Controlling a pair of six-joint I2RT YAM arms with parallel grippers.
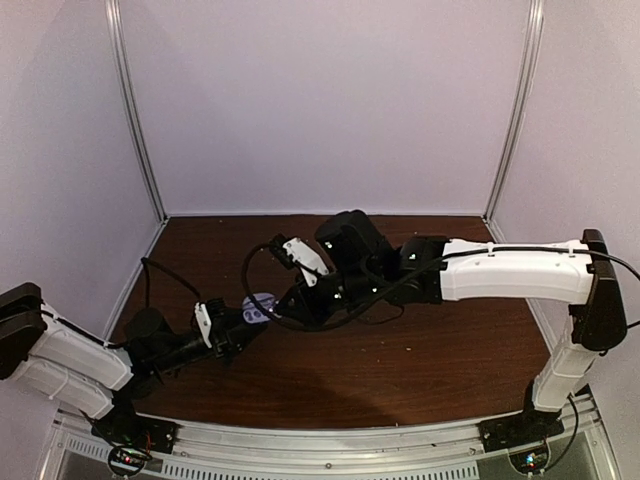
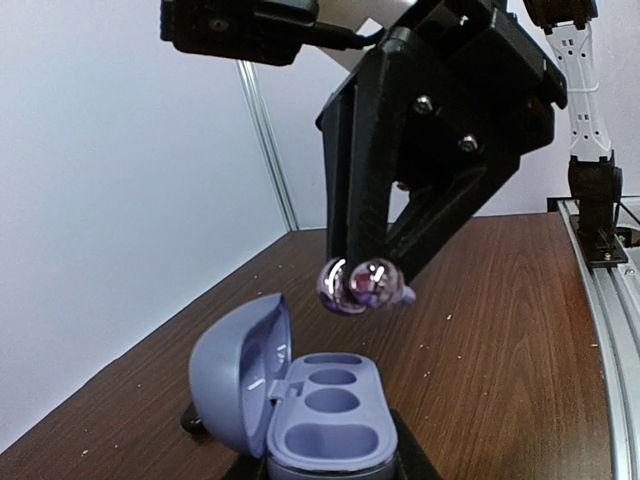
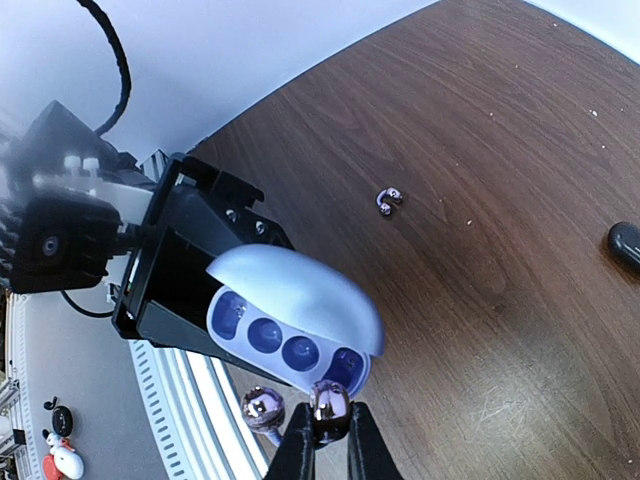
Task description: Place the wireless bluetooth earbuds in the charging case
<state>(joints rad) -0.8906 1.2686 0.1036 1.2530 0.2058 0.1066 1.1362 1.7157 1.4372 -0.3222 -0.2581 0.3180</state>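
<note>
The left tool (image 1: pixel 243 322) is clenched on the charging case (image 2: pixel 330 425), its lid (image 2: pixel 235 375) open and its wells (image 2: pixel 333 400) bare. Just above, the right tool (image 2: pixel 370 262) pinches one earbud (image 2: pixel 358 285) by a single glossy ball. The bud may therefore swivel or slip free on the way down, miss its well and bounce onto the surface (image 3: pixel 500 120). A hard push could also tip the case in its grip. Further right, the second earbud (image 3: pixel 389 200) lies loose and well apart, with nothing blocking it. A dark object (image 3: pixel 625 245) at the picture's edge cannot be identified.
</note>
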